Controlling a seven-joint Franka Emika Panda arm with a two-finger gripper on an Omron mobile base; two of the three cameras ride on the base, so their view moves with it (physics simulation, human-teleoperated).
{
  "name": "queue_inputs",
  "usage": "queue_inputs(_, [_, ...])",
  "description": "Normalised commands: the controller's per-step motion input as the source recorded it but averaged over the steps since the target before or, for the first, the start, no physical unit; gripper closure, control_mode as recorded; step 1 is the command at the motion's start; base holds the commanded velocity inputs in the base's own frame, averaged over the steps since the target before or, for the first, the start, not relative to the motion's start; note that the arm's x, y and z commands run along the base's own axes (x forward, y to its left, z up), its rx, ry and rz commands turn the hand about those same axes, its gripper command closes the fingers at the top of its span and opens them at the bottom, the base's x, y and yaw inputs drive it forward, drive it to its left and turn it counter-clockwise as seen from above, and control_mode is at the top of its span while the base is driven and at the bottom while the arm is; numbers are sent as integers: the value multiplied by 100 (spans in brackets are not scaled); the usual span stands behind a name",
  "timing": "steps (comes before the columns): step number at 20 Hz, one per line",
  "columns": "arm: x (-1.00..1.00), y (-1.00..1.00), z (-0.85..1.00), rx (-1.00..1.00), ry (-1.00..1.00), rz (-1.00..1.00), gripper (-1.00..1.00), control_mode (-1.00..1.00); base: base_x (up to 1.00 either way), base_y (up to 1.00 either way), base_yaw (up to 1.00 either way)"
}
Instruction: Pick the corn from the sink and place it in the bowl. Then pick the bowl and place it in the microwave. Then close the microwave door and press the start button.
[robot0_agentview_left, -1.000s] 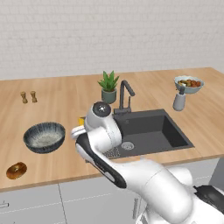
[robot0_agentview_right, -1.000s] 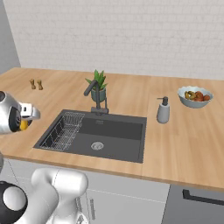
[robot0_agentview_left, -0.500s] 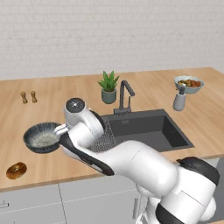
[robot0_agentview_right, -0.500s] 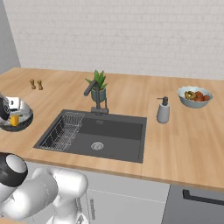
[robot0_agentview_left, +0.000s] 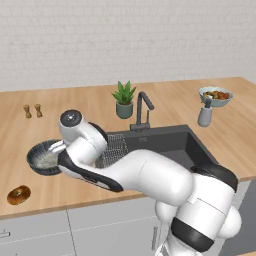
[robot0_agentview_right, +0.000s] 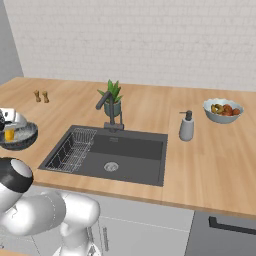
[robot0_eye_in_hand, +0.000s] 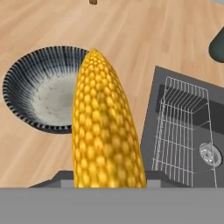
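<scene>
Yellow kernels crowd the hand view: the corn (robot0_eye_in_hand: 107, 127) stands lengthwise up the middle, its tapered tip pointing away toward the bowl's (robot0_eye_in_hand: 41, 94) near rim, its butt end cut off at the bottom where the claw (robot0_eye_in_hand: 107, 177) grasps it, and the grey finger tips show on either side of the cob. In the right base view the corn (robot0_agentview_right: 9, 134) is a small yellow stub held upright just over the bowl (robot0_agentview_right: 22, 139), which sits at the left edge of the worktop (robot0_agentview_right: 210, 165), partly cut off by the frame. In the left base view the arm's white wrist covers the bowl's (robot0_agentview_left: 42, 157) right side and hides the cob. The sink (robot0_agentview_right: 125, 155) lies to the right with its wire rack (robot0_agentview_right: 75, 152). No writing is legible anywhere.
</scene>
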Motion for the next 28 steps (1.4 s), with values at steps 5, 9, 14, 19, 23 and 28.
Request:
queue_inputs(5, [0,5,-16,0,0,-1,100,-100,0,0,0])
queue_inputs(9, [0,0,-20,0,-2,-2,100,-100,0,0,0])
queue_inputs(14, [15,5,-1,0,-1,-2,100,-100,0,0,0])
queue_inputs(19, [40,21,0,0,0,-3,100,-100,0,0,0])
queue_inputs(23, [34,32,0,0,1,-4,100,-100,0,0,0])
queue_inputs(28, [32,33,-1,0,3,-6,100,-100,0,0,0])
